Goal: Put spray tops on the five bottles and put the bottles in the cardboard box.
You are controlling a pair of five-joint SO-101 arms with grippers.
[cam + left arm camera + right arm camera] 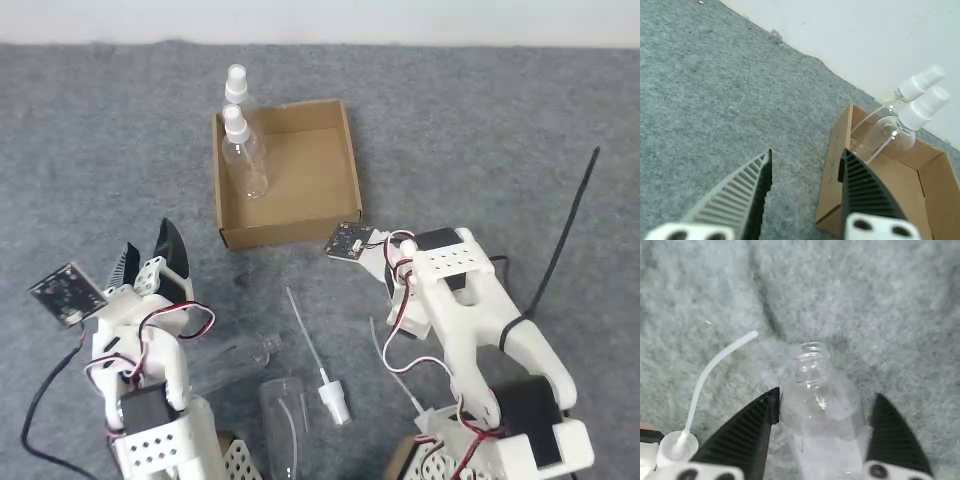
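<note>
Left end effector point(806, 154) released, nothing in it, over the grey carpeted surface point(480, 130) near the brown cardboard box point(285, 234). Right end effector point(826, 395) released, fingers straddling a clear uncapped plastic bottle point(812, 365) lying on the surface, with a loose white spray top with dip tube point(677, 445) beside it. A clear bottle with white spray top point(245, 155) lies inside the box. A second capped bottle point(237, 85) is at its far corner; can't tell if inside.

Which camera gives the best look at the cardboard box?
High view: it shows the whole cardboard box, walls and floor. Left wrist view shows part of it side-on; right wrist view faces an uncapped bottle.
</note>
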